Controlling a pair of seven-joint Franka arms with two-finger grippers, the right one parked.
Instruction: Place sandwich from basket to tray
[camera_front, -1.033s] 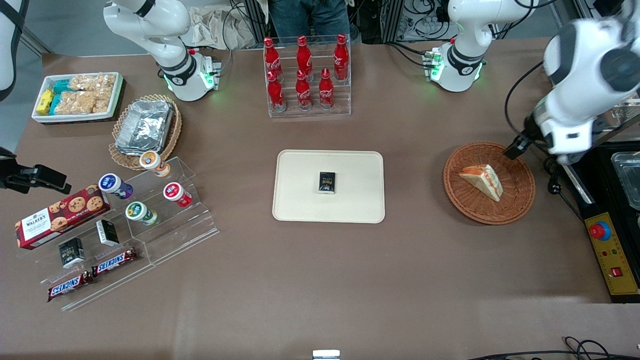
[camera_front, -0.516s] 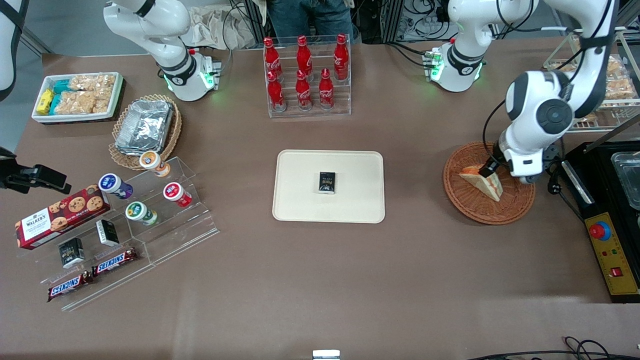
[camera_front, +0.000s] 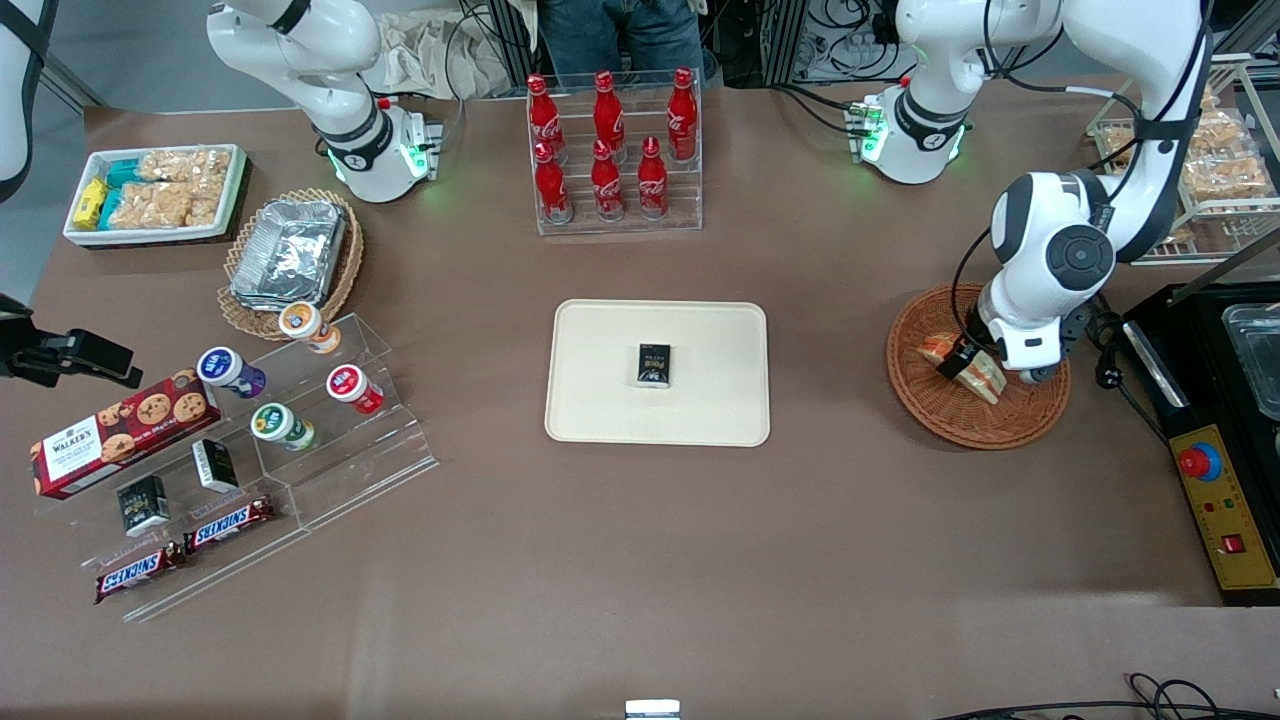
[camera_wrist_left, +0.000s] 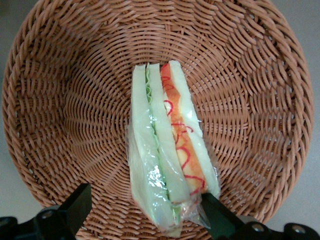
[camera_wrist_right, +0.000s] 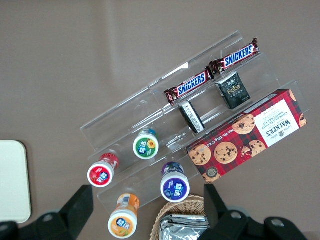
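Wicker basket (camera_front: 960, 415) holding sandwich (camera_wrist_left: 167, 160), hand (camera_wrist_left: 145, 212) spread astride it, small black box (camera_front: 654, 365) on tray (camera_front: 600, 400)

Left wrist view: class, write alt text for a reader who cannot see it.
A wrapped sandwich lies in a round reddish-brown wicker basket. The open gripper hangs just above it, one finger clear of the wrap and the other at its edge.

Brown tabletop (camera_front: 640, 560) under even overhead light. Grey floor (camera_front: 130, 60) lies past its edge, well apart from the tool (camera_front: 962, 362).
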